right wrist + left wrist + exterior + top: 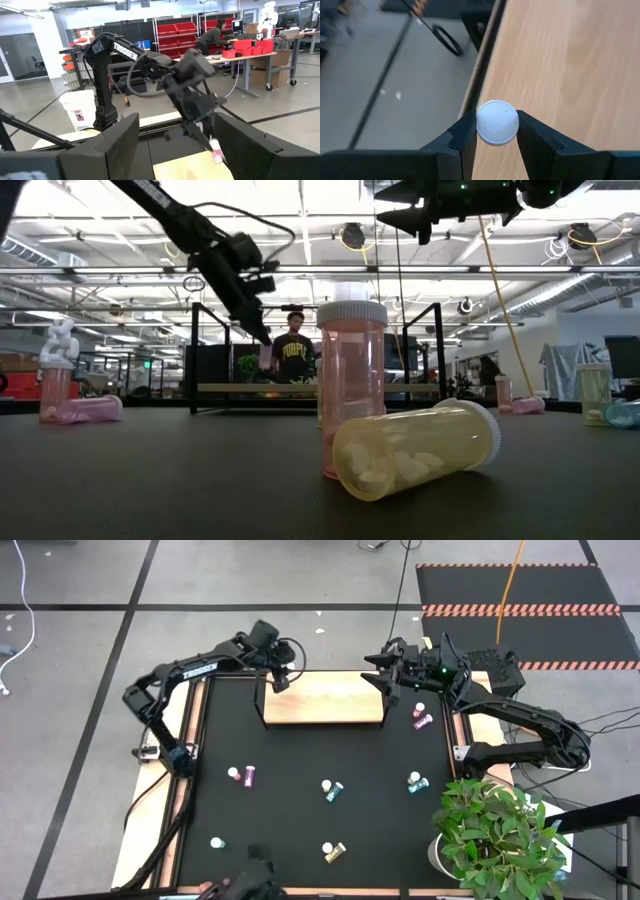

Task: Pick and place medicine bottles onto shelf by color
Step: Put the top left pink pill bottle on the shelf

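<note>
Here the left tool (496, 145) grips a pink bottle (497, 122) by its cap over the shelf's (325, 700) left edge, apparently for placing, while the right tool (383, 675) waits, fingers spread and empty, above the shelf's right end.

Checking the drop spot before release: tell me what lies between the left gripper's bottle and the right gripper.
In the high view, only bare shelf lies between the pink bottle in the left gripper and the open right gripper.

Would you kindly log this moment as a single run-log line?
left gripper: shut on pink white-capped medicine bottle, above light-wood shelf left end | right gripper: open, empty, over shelf's right end
</note>
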### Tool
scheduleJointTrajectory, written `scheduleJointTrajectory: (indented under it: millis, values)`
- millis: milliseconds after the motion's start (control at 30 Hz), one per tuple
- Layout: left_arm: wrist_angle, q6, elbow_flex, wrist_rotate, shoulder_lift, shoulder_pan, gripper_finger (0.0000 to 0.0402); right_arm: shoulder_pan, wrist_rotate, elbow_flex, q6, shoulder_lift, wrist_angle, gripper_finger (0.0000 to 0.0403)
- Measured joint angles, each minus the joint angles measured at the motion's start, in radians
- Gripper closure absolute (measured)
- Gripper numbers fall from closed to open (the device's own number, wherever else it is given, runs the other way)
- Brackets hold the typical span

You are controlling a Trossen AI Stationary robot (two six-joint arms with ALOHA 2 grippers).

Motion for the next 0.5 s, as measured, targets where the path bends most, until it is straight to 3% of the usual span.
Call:
scheduleJointTrajectory:
  millis: [267, 500]
  values:
    - [-0.152, 0.038, 0.209, -0.014, 0.144, -0.027, 0.0275, 0.000, -0.003, 0.000, -0.002, 0.000, -0.011, 0.0152]
    - [-0.210, 0.163, 0.233, -0.036, 0.183, -0.017, 0.0275, 0.000, -0.003, -0.027, -0.001, 0.000, -0.006, 0.0152]
